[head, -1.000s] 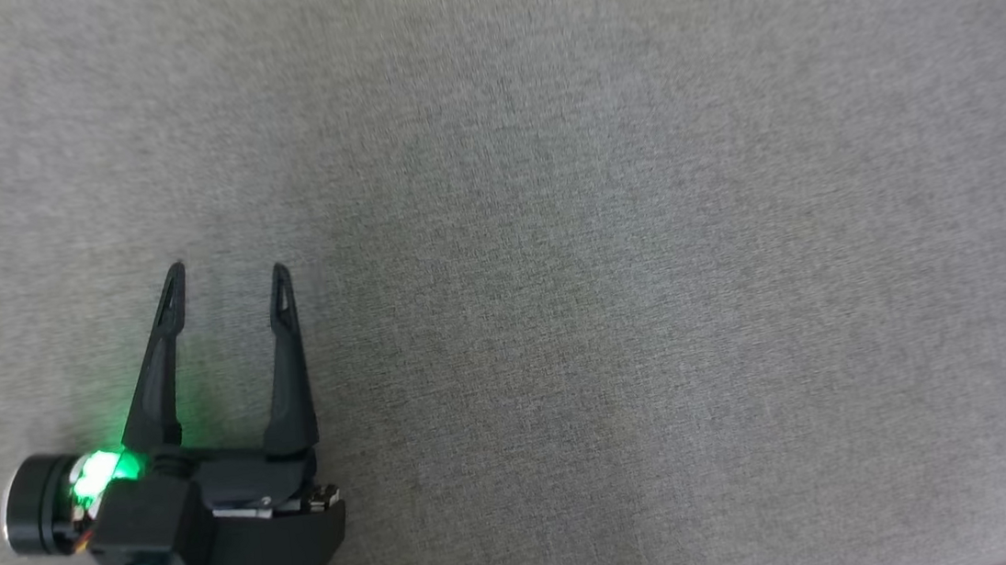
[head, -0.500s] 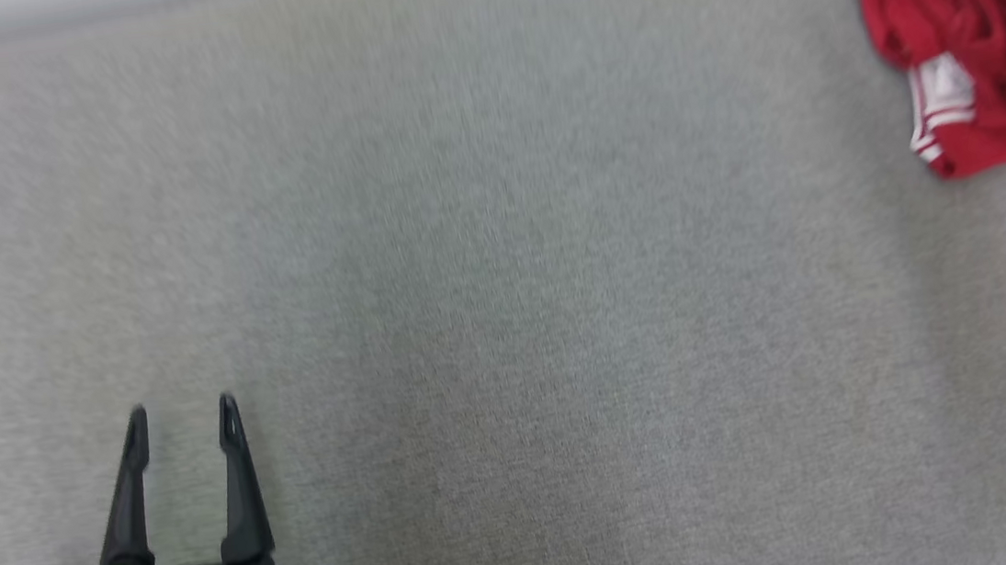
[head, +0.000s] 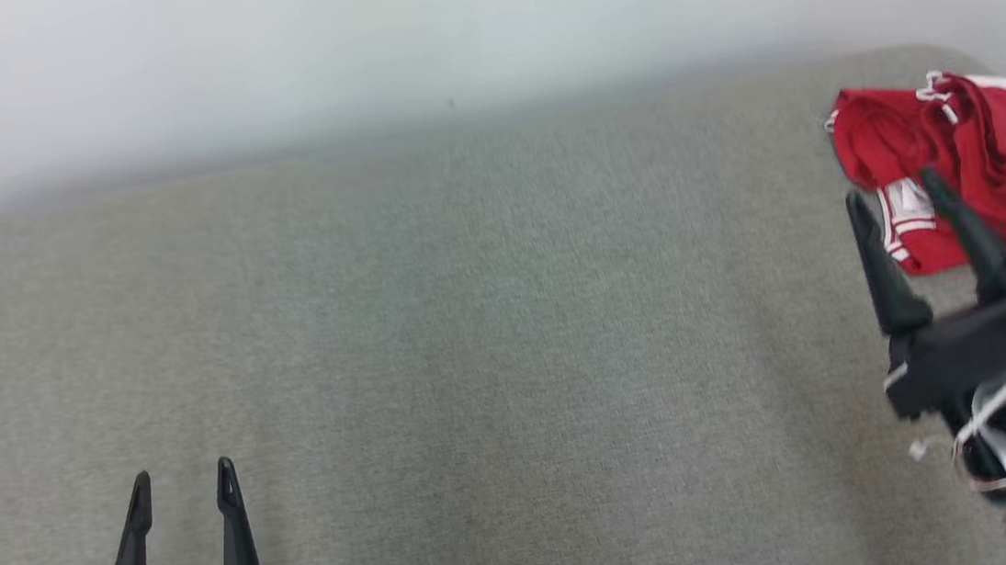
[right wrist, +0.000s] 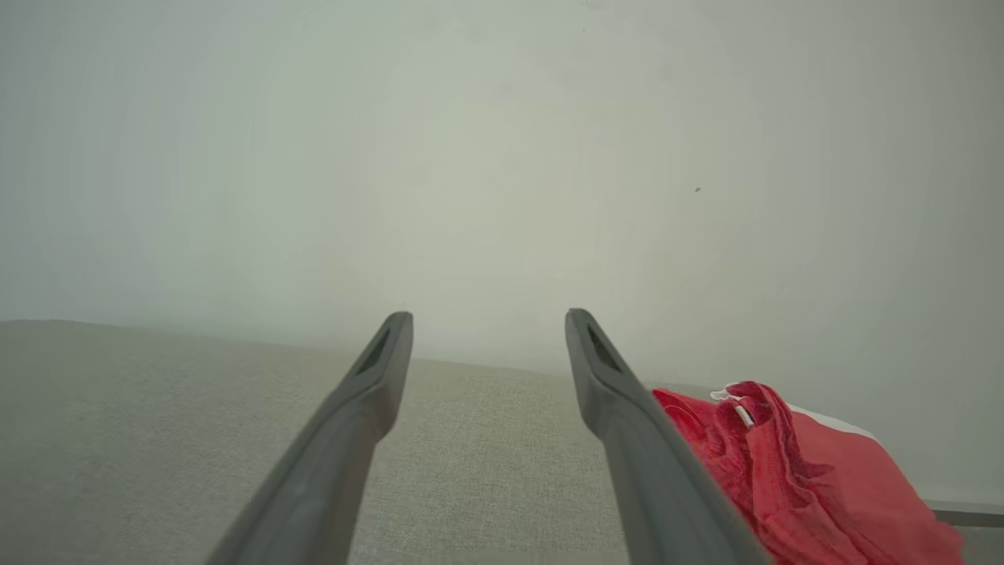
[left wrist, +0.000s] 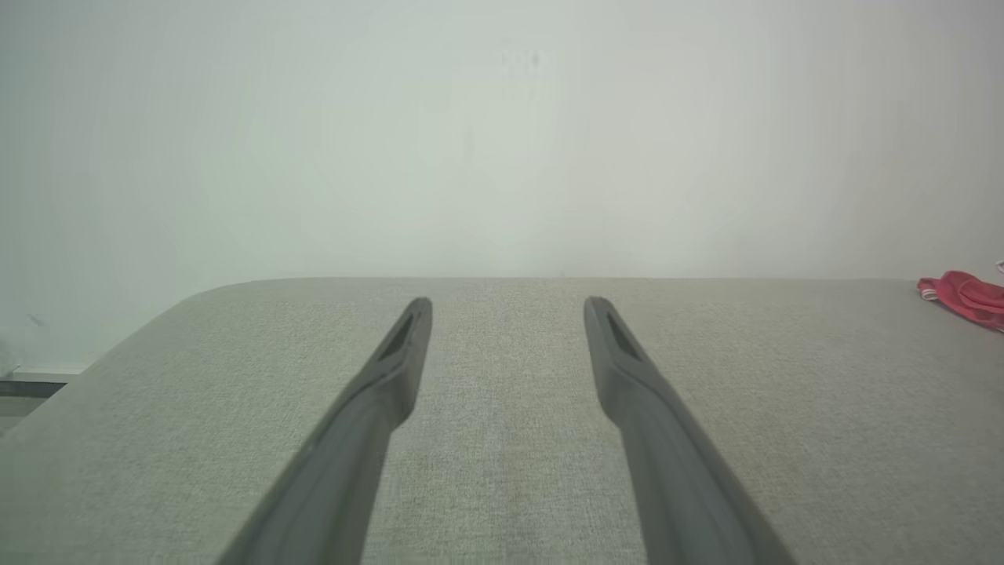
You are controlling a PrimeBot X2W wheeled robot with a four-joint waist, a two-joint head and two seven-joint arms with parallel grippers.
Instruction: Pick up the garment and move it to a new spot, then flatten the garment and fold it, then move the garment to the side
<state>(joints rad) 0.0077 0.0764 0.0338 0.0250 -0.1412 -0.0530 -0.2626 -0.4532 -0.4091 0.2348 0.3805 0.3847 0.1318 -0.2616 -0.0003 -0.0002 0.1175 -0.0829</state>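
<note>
**Open right fingers at the heaped garment**

The desk [head: 507, 319], covered in grey cloth, runs wide between the two arms, with a pale wall behind it. The garment [head: 997, 143], red with white stripes, lies bunched in a heap just beyond the right fingers [head: 893, 190] and a little to their outer side, by the desk's far corner. It is neither flat nor folded, and I cannot tell whether a tip touches it.

From where I stand this fits two readings: fingers coming in to take it, or fingers that have let it go at a fresh spot. Either way, I'd say any new hold wants care. Go in low along the desk, catch a hem or one loose fold rather than the thick of the heap, and close fully before lifting, since limp cloth slips.

The right arm reaches forward, its fingers leaning slightly toward the left arm, spread wide and holding nothing. The left fingers [head: 182, 470] hang well apart from the garment, near the desk's front, equally wide and empty.
</note>
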